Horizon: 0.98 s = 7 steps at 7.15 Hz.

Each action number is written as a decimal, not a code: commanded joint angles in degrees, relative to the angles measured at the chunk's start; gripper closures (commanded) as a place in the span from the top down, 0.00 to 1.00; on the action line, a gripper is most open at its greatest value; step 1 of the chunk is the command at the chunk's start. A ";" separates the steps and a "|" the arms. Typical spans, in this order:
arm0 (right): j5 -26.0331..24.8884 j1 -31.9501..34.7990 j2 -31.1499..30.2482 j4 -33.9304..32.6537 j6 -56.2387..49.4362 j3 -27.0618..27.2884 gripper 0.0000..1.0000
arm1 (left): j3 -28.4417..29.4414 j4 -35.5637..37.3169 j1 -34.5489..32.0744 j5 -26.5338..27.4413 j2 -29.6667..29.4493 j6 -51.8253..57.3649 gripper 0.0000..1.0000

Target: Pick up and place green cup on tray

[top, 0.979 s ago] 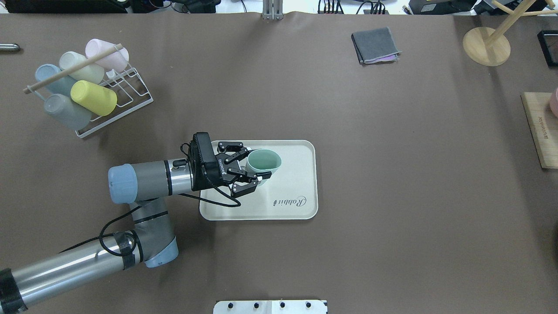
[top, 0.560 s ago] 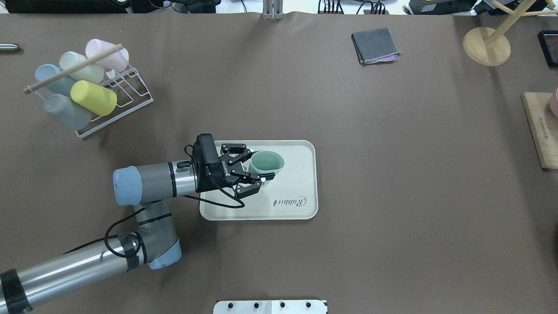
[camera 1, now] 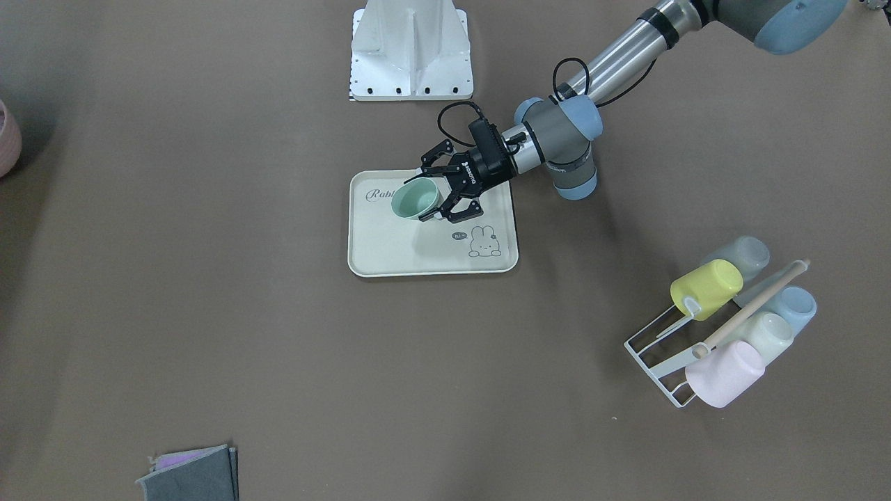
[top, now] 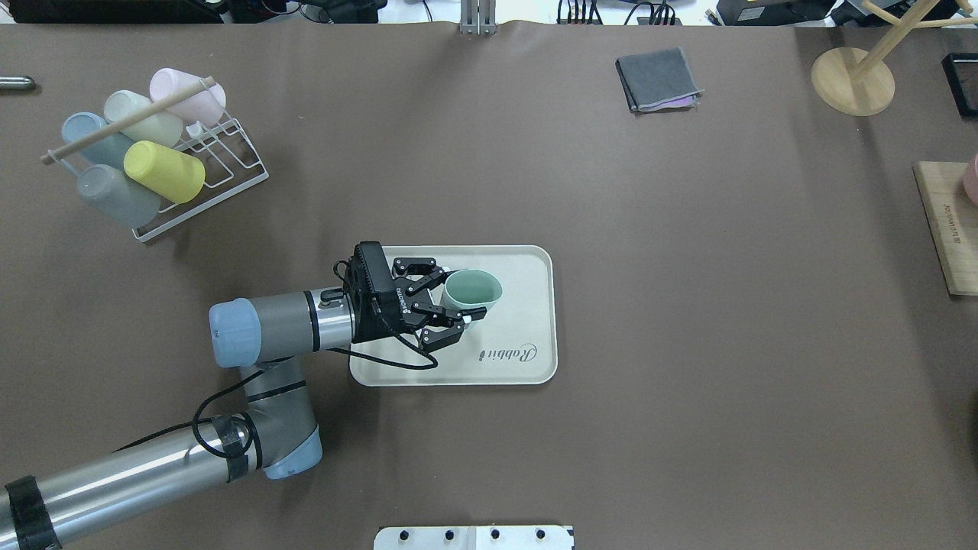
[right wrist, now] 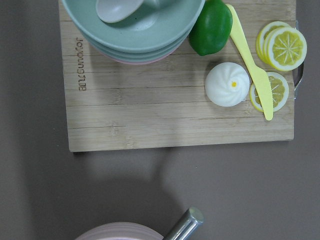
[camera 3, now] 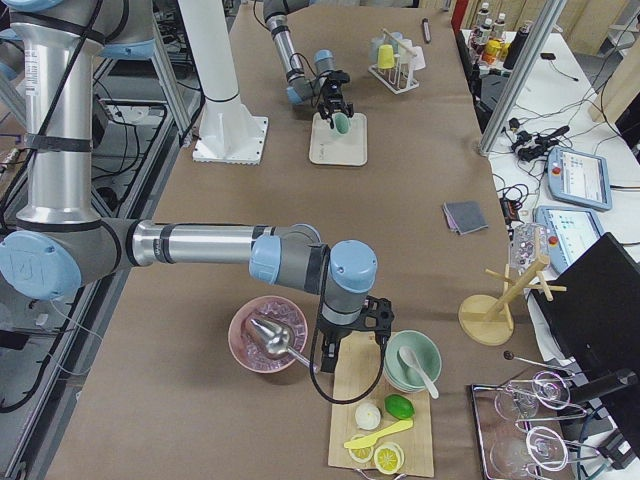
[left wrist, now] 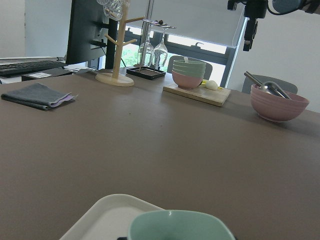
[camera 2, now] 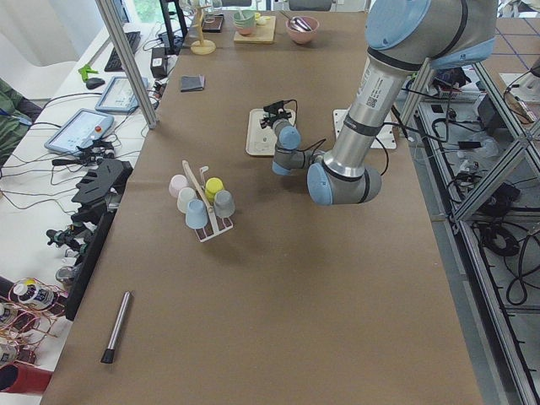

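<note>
The green cup (top: pixel 475 288) is upright, mouth up, over the left-middle of the cream tray (top: pixel 523 263). My left gripper (top: pixel 461 295) comes in from the left, level with the cup, and is shut on its sides. I cannot tell whether the cup's base touches the tray. The front-facing view shows the cup (camera 1: pixel 413 200), the gripper (camera 1: pixel 427 194) and the tray (camera 1: pixel 390 247) with its bunny drawing. The left wrist view shows the cup's rim (left wrist: pixel 180 226) and a tray corner (left wrist: pixel 107 215). My right gripper (camera 3: pixel 352 322) hovers over a wooden board far right; it is open.
A white wire rack (top: pixel 200 169) with several pastel cups, one yellow (top: pixel 164 171), stands at far left. A folded grey cloth (top: pixel 659 79) and a wooden stand (top: pixel 852 80) lie at the back right. The cutting board (right wrist: pixel 175 105) holds bowls, lemon slices and a knife.
My left arm has moved down slightly, carrying the green cup closer to the tray. The grip on the cup is unchanged.
</note>
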 commanded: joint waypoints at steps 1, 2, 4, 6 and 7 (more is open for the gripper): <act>0.21 0.03 0.00 0.09 0.00 0.00 1.00 | 0.05 1.97 0.03 0.91 -0.01 1.62 0.00; 0.30 -0.06 0.00 0.10 0.00 0.00 1.00 | 0.05 2.07 0.03 1.00 -0.01 1.70 0.00; 0.30 -0.06 0.00 0.10 -0.09 0.00 1.00 | 0.13 1.98 0.12 2.14 0.16 3.63 0.00; 0.30 -0.06 0.00 0.10 -0.09 -0.09 1.00 | 0.13 1.98 -0.06 2.23 0.86 3.64 0.99; 0.30 -0.06 0.00 0.10 -0.09 -0.09 1.00 | -0.21 1.89 -0.32 2.23 2.00 3.64 0.99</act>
